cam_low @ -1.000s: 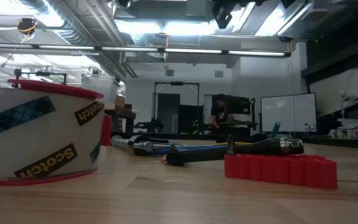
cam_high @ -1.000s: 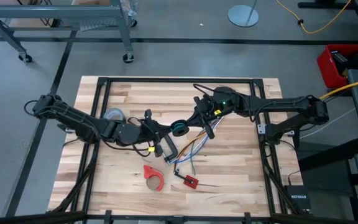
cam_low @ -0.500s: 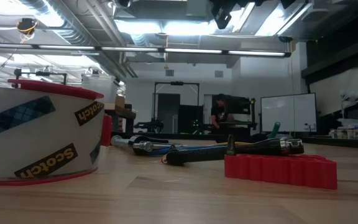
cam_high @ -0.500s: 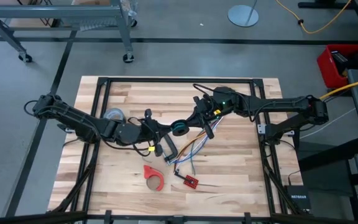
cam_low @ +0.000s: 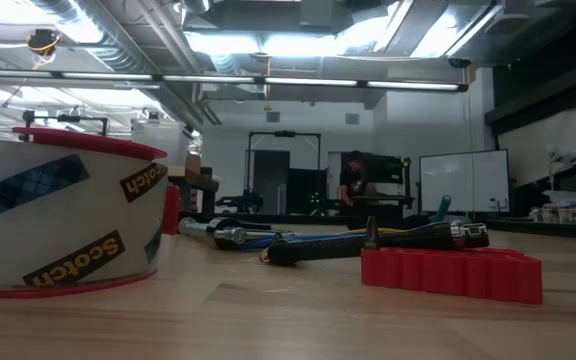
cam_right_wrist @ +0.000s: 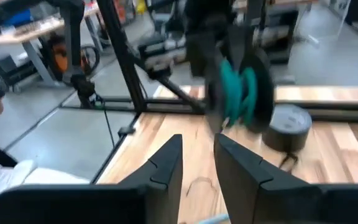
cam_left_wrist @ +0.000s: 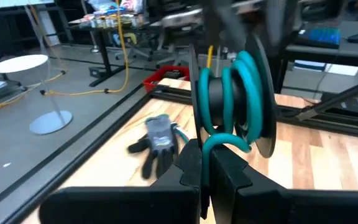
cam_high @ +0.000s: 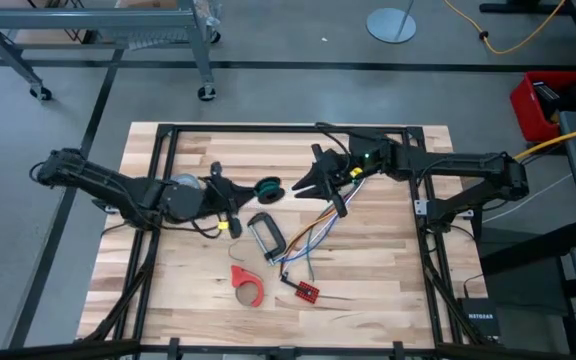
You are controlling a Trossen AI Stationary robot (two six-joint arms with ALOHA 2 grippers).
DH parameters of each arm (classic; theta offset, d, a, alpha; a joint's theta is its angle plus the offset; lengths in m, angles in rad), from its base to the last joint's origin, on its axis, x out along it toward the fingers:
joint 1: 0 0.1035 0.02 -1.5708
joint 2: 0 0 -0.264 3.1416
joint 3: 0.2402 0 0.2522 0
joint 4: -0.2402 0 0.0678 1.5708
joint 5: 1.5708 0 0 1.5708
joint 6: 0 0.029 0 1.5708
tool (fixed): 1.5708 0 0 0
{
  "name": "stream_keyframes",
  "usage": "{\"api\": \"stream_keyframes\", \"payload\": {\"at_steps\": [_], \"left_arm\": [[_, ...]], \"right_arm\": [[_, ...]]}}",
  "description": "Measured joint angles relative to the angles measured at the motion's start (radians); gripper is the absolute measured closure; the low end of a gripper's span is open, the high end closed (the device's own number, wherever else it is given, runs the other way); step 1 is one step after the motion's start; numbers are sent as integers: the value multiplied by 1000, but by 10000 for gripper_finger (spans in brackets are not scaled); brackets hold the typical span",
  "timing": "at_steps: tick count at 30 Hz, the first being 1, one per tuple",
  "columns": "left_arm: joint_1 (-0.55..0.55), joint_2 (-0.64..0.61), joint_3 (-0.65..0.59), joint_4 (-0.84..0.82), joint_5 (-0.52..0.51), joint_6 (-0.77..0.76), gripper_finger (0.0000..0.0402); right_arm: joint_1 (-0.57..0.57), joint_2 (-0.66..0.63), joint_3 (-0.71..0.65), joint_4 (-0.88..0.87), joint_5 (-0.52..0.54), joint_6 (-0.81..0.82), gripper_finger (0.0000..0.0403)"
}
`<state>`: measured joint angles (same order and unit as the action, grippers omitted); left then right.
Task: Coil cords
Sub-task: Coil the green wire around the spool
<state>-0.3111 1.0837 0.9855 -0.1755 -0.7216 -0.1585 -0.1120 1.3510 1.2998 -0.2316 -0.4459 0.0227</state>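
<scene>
Plainly, the cord (cam_high: 268, 188), wound green on a small black spool, is seen near the worktop's (cam_high: 198, 300) middle, pinched at a green loop by the left tool (cam_left_wrist: 205, 163), whose fingers are pressed together on it. The right tool (cam_high: 304, 183) is held just beside it, fingers spread and empty. In the right wrist view the spool is blurred, with a grey tape roll (cam_right_wrist: 288, 126) partly hidden behind it.

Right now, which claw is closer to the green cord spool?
Left. The left claw is shut on the green cord spool; the right claw is open, just beside it, apart.
</scene>
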Motion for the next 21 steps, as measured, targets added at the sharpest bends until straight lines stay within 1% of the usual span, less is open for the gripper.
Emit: {"api": "stream_keyframes", "payload": {"at_steps": [2,5,7,9,13,17,21], "left_arm": [[0,-63,0,-38,0,-7,401],[0,-162,0,-80,-3,-17,401],[0,-227,0,-120,-4,-17,401],[0,-285,0,-163,-5,-17,401],[0,-382,0,-271,-6,-41,401],[0,-455,-1,-367,-23,-69,401],[0,-524,-2,-425,-43,-80,402]], "right_arm": [[0,0,78,-132,45,-30,306],[0,0,193,-313,149,-57,306],[0,-1,262,-390,215,-64,306],[0,-12,316,-445,253,-96,306],[0,-69,361,-455,267,-118,306],[0,-155,362,-479,267,-118,306],[0,-234,362,-524,267,-118,306]]}}
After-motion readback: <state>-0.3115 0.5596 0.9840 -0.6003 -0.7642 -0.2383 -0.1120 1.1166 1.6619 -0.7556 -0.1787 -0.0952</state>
